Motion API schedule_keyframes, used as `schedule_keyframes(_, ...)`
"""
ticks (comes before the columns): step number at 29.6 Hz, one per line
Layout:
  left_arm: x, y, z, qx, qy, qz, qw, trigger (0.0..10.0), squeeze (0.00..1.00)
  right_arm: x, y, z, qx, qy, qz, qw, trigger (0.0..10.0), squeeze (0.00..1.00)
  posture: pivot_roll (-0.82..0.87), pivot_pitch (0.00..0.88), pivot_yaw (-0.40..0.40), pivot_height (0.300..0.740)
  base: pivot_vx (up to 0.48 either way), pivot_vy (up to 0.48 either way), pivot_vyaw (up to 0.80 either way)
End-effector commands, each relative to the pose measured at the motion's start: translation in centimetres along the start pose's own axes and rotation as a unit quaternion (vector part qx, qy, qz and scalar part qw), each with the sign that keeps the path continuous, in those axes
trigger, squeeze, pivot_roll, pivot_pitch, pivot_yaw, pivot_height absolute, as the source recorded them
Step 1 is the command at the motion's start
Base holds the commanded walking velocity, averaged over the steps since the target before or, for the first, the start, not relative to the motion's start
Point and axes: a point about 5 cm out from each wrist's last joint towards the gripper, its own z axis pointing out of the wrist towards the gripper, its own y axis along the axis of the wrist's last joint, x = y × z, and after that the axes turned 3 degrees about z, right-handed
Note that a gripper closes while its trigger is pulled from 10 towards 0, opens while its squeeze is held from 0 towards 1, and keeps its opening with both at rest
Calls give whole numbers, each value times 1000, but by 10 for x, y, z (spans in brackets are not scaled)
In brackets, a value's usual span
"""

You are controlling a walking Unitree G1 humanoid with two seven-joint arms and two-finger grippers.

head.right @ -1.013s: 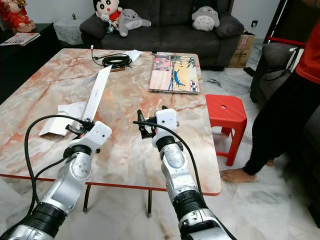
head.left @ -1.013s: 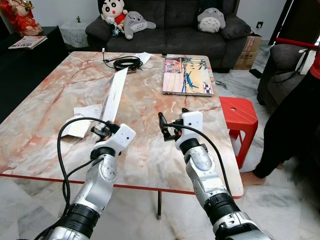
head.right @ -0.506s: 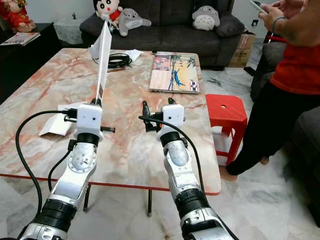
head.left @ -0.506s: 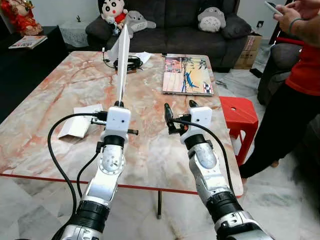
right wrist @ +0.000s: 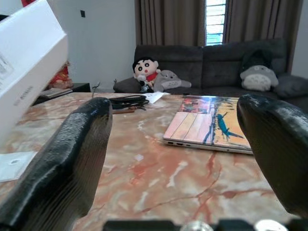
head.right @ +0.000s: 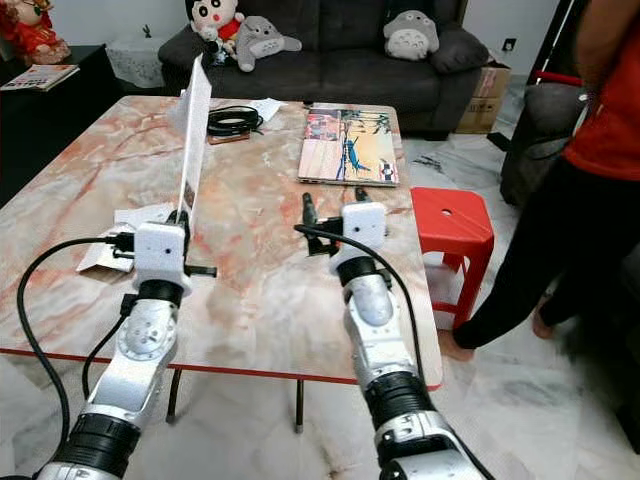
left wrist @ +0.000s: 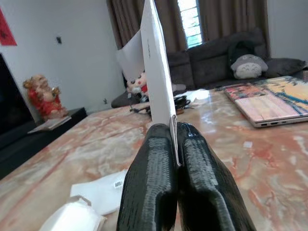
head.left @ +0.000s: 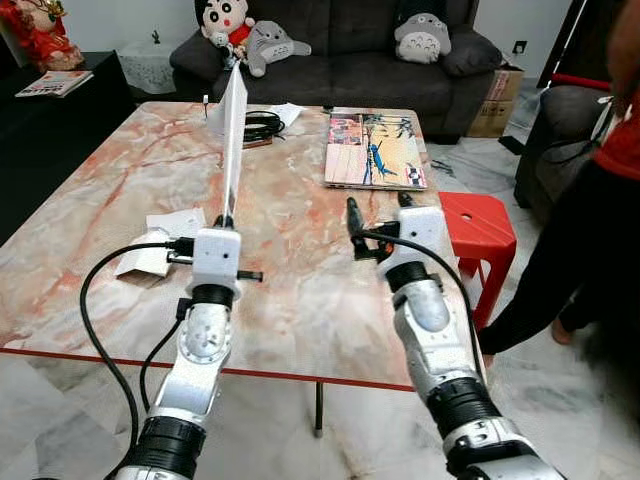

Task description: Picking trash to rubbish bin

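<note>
- A marble-patterned bench [head.left: 300, 300] with a red rim is seen before a dark sofa [head.left: 340, 50] bearing plush toys [head.left: 270, 45].
- A laptop [head.left: 375, 150] and a coiled black cable [head.left: 262, 124] are laid near the far edge; white papers [head.left: 160, 240] lie near the left gripper. A red stool [head.left: 480, 235] stands off the right edge, beside a person [head.left: 600, 220].
- The long white card strip [head.left: 232, 140] is clamped upright in the left gripper [head.left: 218, 222], raised over the near half of the bench.
- The right gripper [head.left: 377, 212] is held spread apart, with nothing in it.
- Half a second earlier the strip stood slightly higher, and the person's phone was in view.
</note>
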Motion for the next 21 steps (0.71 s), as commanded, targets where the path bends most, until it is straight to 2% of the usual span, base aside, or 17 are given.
schedule_keyframes(1, 3, 3, -2, -14, -7, 3, 1000, 10000, 0, -3, 8, 1, -20, 0, -4, 1000, 10000, 0, -32, 0, 3, 740, 0, 0, 0)
schedule_keyframes(7, 13, -3, -10, -10, -9, 23, 1000, 10000, 0, -13, 7, -4, -21, -10, -12, 1000, 10000, 0, -31, 0, 5, 740, 0, 0, 0)
schedule_keyframes(12, 13, -7, -12, -3, -6, 26, 1000, 10000, 0, -13, 4, -6, -18, -14, -8, 1000, 10000, 0, -28, 0, 3, 740, 0, 0, 0)
schedule_keyframes(17, 12, -16, -20, 24, -2, -5, 1000, 10000, 0, -8, -1, -10, -9, 4, -13, 1000, 10000, 0, -20, 0, -3, 740, 0, 0, 0)
schedule_keyframes(19, 11, -21, -26, 31, -28, -5, 999, 10000, 0, -9, -3, -13, -2, 7, -6, 1000, 10000, 0, -17, 0, -5, 740, 0, 0, 0)
schedule_keyframes(21, 11, -22, -28, 29, -46, -3, 998, 10000, 0, -8, -3, -16, -3, 26, -19, 999, 10000, 0, -15, 0, -7, 740, 0, 0, 0)
